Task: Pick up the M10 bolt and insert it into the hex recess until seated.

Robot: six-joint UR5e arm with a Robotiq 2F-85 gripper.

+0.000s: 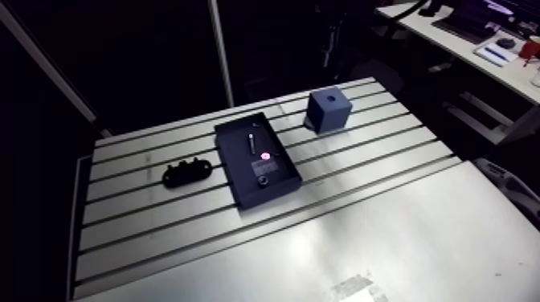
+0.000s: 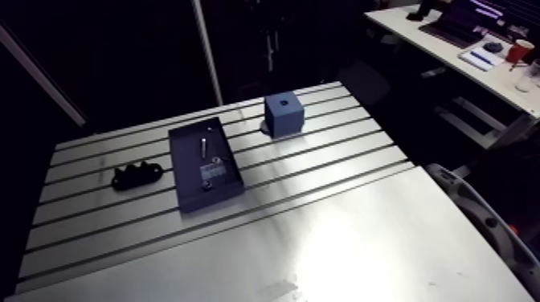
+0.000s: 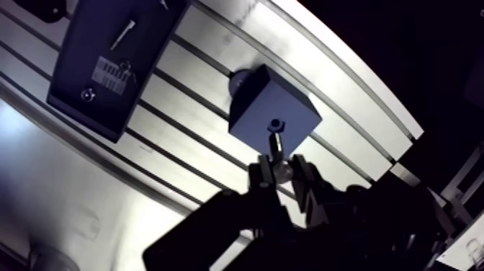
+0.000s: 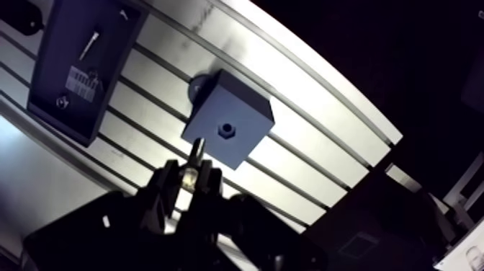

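Wrist view: black two-finger end effector [image 3: 281,167] grips slim silver M10 bolt [image 3: 276,146], its long axis pointing ahead toward the dark-blue cube block's [image 3: 253,108] hex recess [image 3: 276,125].

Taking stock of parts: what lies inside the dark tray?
Inside the dark tray: a slim metal pin, a pale label and a small ring. Whatever sits under the label is covered.

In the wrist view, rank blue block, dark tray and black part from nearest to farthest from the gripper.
1. blue block, just ahead of the gripper holding the bolt.
2. dark tray, beyond the block.
3. black part, past the tray.
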